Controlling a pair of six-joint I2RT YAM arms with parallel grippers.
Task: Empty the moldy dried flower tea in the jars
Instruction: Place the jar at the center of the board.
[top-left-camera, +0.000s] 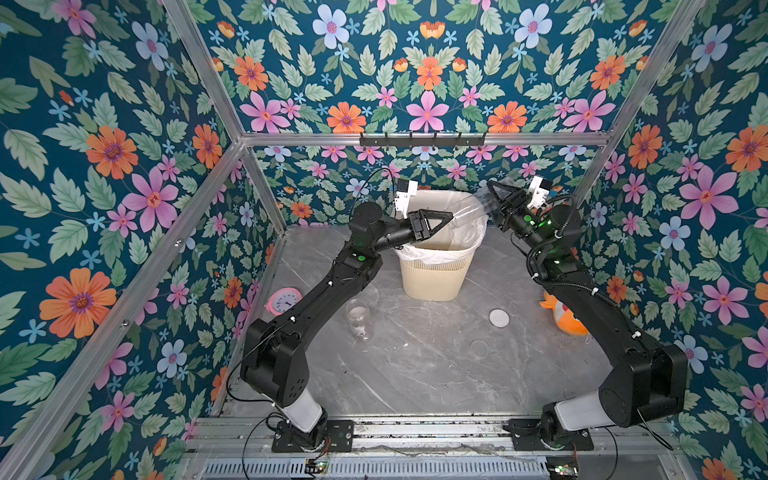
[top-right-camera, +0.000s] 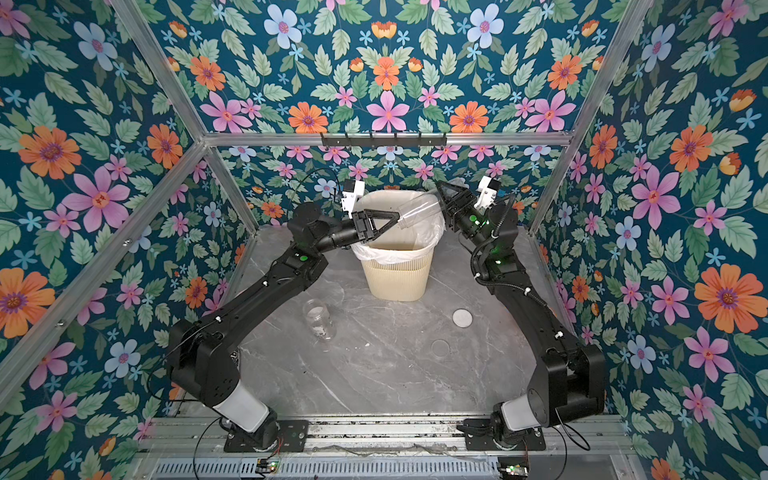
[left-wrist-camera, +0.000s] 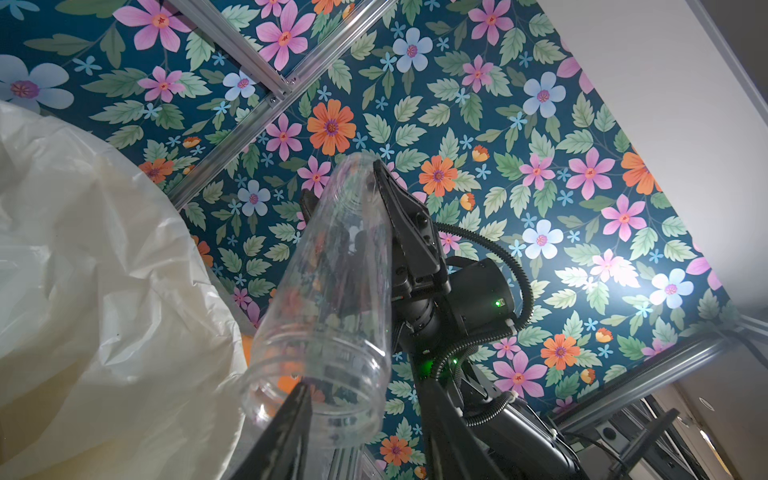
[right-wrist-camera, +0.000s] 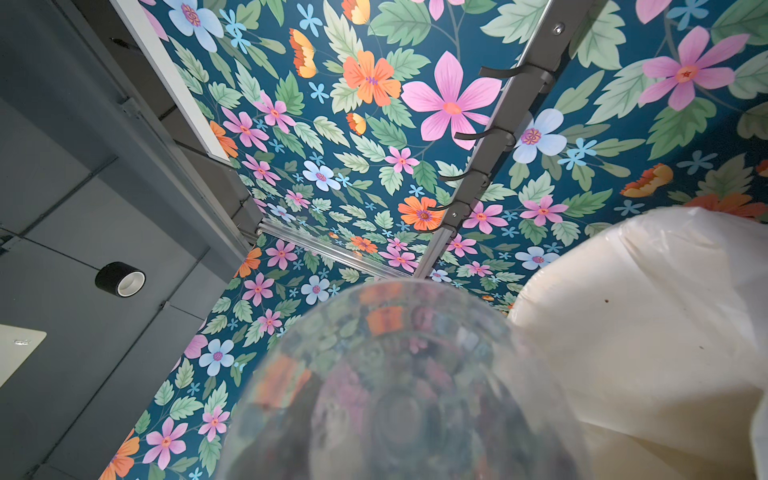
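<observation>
The narrow clear jar (top-left-camera: 469, 210) is clamped at its base by the right tool (top-left-camera: 492, 201), at upper centre in both top views, above the lined cream bin (top-left-camera: 436, 278). Its long axis slopes down and leftward in the frame; the open mouth ends at the left tool (top-left-camera: 451, 217), whose jaws are seen apart in the left wrist view; contact with the rim cannot be told. No dried flower tea is discerned inside. The left arm is judged nearer the mouth; the wider jar (top-left-camera: 358, 318) stands open on the table (top-left-camera: 415, 374), lower left of the bin.
</observation>
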